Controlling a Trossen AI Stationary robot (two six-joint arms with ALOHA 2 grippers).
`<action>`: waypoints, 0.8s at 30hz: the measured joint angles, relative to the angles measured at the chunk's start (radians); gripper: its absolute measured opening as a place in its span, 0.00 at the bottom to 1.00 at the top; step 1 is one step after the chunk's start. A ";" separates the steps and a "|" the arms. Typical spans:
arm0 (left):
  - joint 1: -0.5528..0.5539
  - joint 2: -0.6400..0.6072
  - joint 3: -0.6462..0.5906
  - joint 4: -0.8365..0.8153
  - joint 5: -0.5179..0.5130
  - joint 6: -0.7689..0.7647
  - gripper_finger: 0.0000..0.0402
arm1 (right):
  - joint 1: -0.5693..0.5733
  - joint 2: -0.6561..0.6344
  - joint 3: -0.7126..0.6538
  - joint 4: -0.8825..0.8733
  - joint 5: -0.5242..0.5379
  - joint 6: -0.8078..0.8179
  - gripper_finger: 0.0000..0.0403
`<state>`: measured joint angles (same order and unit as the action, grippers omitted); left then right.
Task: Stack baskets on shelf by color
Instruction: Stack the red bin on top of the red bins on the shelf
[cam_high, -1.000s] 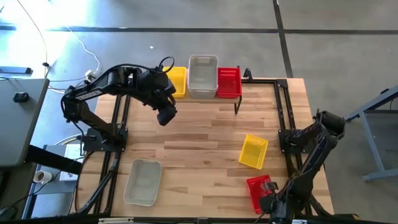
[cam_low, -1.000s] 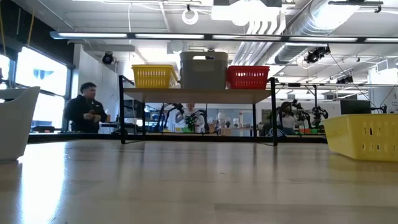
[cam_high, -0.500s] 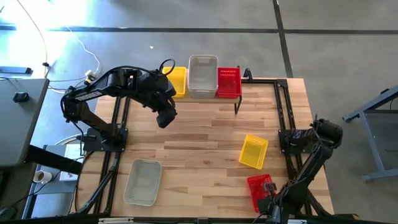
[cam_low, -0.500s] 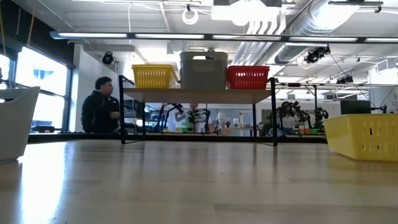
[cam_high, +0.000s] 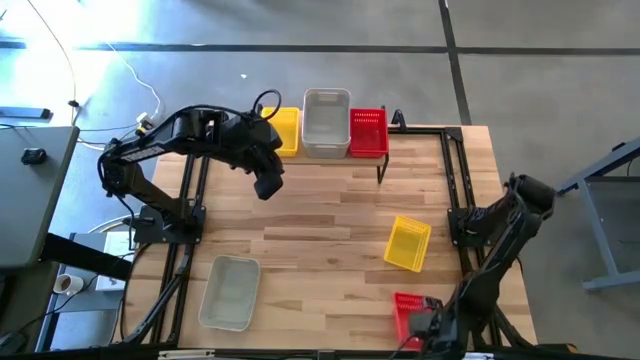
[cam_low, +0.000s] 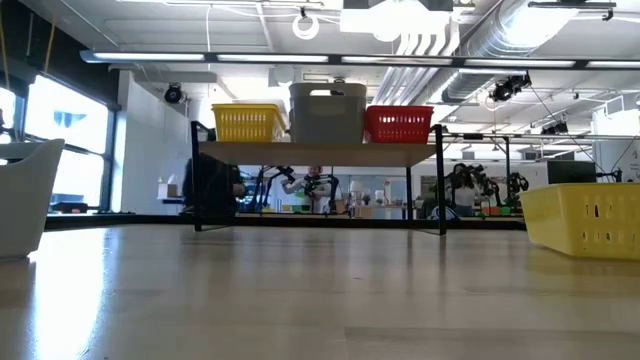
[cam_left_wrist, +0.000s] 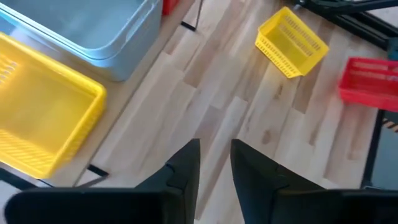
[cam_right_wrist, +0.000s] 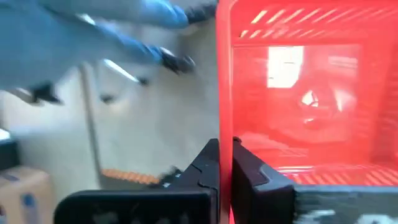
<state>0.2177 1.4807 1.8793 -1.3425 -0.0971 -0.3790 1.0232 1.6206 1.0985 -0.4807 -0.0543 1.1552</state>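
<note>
The shelf stands at the far edge of the table, and everything else is placed from it. On its plank sit three stacks side by side: a yellow basket at the left, a grey basket in the middle and a red basket at the right.

Well in front of the shelf, toward the right, a second yellow basket lies on the table. Farther out, at the near right corner, the right gripper is clamped on the rim of a second red basket. A second grey basket lies at the near left.

The left gripper hovers just in front of the shelf's left end, its fingers a little apart with nothing between them.
</note>
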 joint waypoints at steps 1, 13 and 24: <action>0.006 0.000 0.000 -0.001 0.000 0.008 0.21 | -0.010 -0.017 0.000 0.011 0.008 0.001 0.00; 0.111 0.000 0.000 -0.001 -0.004 0.152 0.33 | -0.234 -0.171 0.000 0.039 0.107 -0.071 0.00; 0.267 0.000 0.000 0.000 -0.004 0.298 0.32 | -0.481 -0.204 0.076 -0.020 0.139 -0.297 0.00</action>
<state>0.4851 1.4807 1.8793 -1.3430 -0.1012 -0.0809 0.5420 1.4170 1.1749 -0.5008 0.0846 0.8578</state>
